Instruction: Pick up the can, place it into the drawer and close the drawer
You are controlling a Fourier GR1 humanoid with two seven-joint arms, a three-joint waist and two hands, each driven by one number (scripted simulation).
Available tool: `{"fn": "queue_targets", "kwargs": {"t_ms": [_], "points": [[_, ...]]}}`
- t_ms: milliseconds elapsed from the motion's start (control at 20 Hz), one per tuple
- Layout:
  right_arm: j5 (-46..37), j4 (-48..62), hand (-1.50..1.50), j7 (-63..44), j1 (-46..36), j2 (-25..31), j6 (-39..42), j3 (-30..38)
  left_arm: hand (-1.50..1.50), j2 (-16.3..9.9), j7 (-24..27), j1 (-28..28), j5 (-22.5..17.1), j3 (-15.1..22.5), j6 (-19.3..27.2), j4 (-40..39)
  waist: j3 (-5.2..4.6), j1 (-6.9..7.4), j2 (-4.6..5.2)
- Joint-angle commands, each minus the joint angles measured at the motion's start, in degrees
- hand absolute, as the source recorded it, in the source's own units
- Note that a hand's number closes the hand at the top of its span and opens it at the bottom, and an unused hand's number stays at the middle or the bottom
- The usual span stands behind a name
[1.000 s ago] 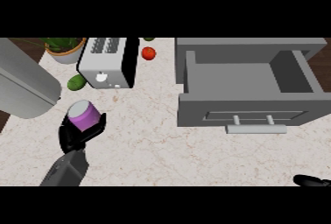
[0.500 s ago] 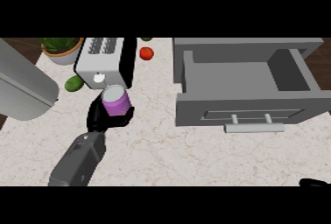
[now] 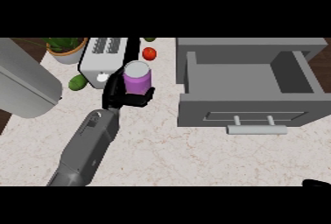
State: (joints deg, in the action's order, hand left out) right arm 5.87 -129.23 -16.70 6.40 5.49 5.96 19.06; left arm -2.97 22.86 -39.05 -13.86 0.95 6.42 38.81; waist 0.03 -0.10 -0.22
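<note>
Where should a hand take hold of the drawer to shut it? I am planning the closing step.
At the bar handle on the drawer front, coming from the near side. It stands proud of the flat front on two posts, so fingers can press it or the panel straight away from the robot.

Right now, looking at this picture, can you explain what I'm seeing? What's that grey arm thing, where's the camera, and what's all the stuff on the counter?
The camera sits at the robot's head and looks steeply down at a kitchen counter. The grey bar coming up from the bottom is the robot's left forearm, ending in a black left hand. That hand is curled round a purple can with a pale top. To the right stands a grey drawer, pulled open, with a bar handle on its front. Behind the hand are a toaster, a potted plant, a small red item and a green one. Only a dark tip of the right hand shows at the lower right corner.
</note>
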Motion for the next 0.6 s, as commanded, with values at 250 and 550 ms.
{"fn": "queue_targets", "kwargs": {"t_ms": [250,550], "points": [[-3.1,1.8,-1.50,0.0,-3.6,-0.5,-1.8,-1.7,1.50,0.7,-19.3,-6.0,0.7,2.8,4.1,16.4,-0.01,0.32,0.08],[-3.7,-1.2,-1.50,-1.6,-0.8,-1.6,-1.7,-2.9,1.50,1.9,-26.2,-17.1,2.3,2.3,9.5,14.7,-0.02,-0.51,0.23]]}}
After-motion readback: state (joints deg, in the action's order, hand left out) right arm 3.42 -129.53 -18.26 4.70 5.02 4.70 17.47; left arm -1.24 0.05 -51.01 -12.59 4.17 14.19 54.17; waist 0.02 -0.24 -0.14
